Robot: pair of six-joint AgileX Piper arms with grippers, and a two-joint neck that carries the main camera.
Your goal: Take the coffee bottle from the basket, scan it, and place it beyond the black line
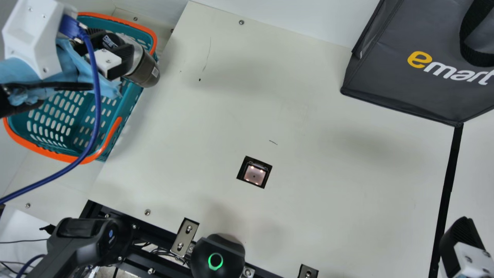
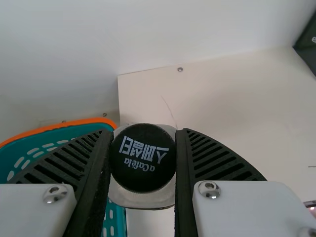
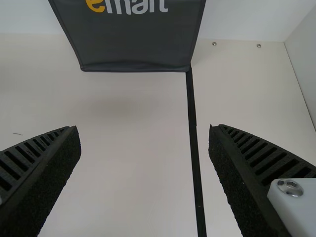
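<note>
A cream table [image 1: 328, 162] is stretching out between the arms, a scanner window [image 1: 254, 173] lying well apart from the left gripper [image 1: 115, 41]. That gripper is clamping the coffee bottle [image 1: 146, 70] around its dark cap [image 2: 143, 158], the bottle's body leaning out past the fingertips. The teal basket [image 1: 24, 146] is sitting below the gripper. The right gripper [image 1: 460, 236] is holding its fingers wide apart, the black line [image 3: 193, 133] showing between them in its wrist view.
</note>
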